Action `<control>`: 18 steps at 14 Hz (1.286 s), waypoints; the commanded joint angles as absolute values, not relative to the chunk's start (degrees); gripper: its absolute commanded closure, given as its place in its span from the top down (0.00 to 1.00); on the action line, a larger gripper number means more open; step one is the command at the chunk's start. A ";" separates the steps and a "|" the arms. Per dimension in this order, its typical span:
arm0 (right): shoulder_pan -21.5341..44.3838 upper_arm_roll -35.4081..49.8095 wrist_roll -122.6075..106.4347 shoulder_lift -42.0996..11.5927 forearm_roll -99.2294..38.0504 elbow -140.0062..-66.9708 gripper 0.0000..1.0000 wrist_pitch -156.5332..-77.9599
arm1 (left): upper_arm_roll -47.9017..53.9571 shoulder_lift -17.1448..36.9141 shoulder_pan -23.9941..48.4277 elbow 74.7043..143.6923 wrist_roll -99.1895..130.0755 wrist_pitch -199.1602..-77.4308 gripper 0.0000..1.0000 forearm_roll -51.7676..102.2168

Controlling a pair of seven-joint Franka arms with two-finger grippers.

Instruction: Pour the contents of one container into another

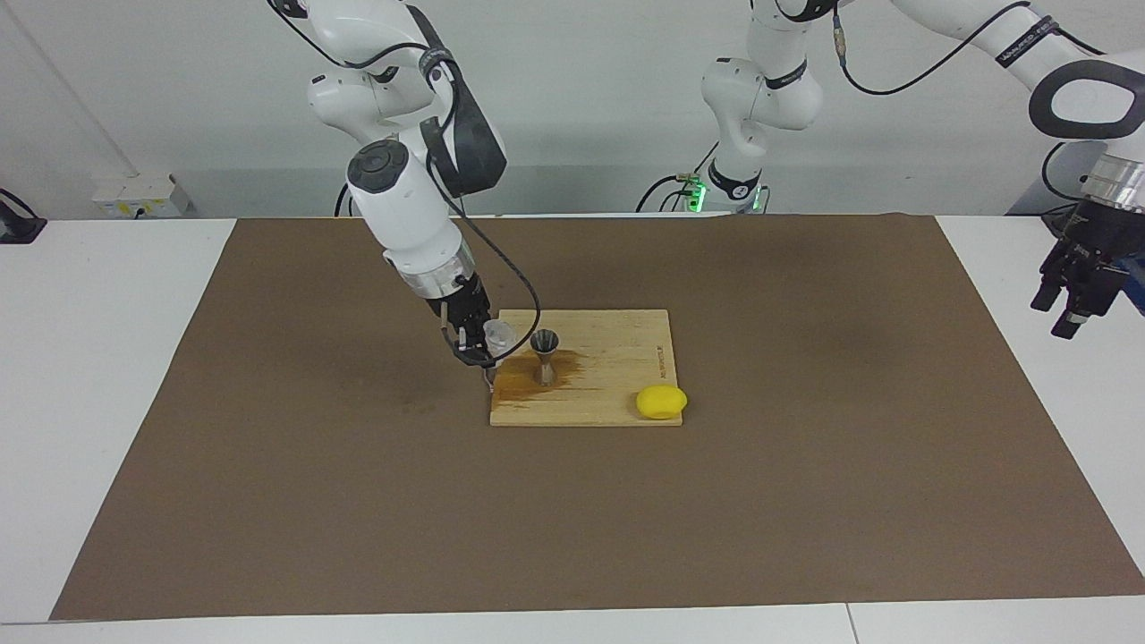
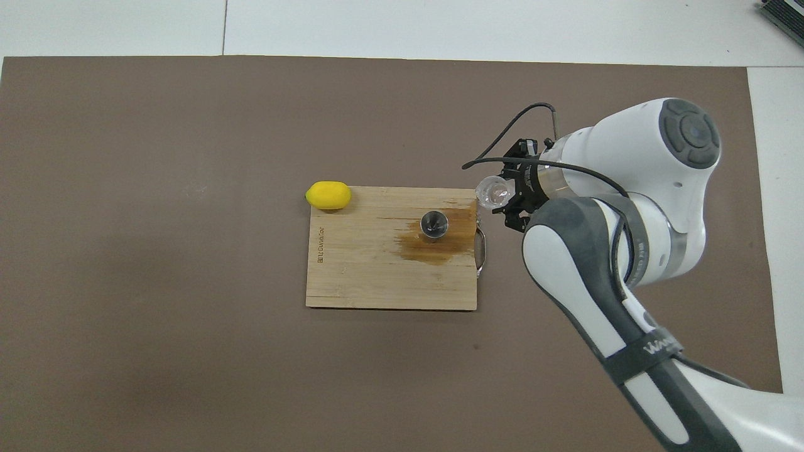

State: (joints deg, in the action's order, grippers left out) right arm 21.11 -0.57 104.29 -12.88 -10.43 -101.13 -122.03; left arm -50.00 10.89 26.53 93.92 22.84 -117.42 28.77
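Note:
The small clear glass cup [image 1: 499, 334] [image 2: 492, 192] hangs in my right gripper [image 1: 486, 345] [image 2: 506, 196], which is shut on it. It is over the handle edge of the wooden board [image 1: 617, 358] [image 2: 370, 282], close beside the silvery hourglass jigger [image 1: 545, 356] [image 2: 434, 225] but apart from it. The jigger stands upright on the board in a brown wet stain [image 1: 514, 383] [image 2: 433, 250]. My left gripper [image 1: 1072, 302] waits open and with nothing in it over the white table at the left arm's end, off the brown mat; the overhead view does not show it.
A yellow lemon [image 1: 661, 402] [image 2: 328, 194] lies at the board's corner toward the left arm's end. The board has a metal handle [image 2: 482, 250] on the right arm's side. A brown mat [image 1: 358, 519] covers the table.

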 commanded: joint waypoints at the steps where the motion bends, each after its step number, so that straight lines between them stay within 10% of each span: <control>1: 23.72 -0.62 107.66 -14.50 -5.20 -98.88 0.00 -121.73 | -32.94 10.02 11.92 87.47 22.32 -110.50 1.00 20.17; 7: 27.59 -0.53 107.67 -14.59 3.06 -99.05 0.00 -119.54 | 0.40 2.92 -10.34 87.10 10.25 -96.54 1.00 6.07; 18: 32.43 -0.44 107.23 -14.59 19.33 -99.58 0.00 -117.51 | 7.63 -6.24 -9.40 98.52 -2.13 -88.67 1.00 2.02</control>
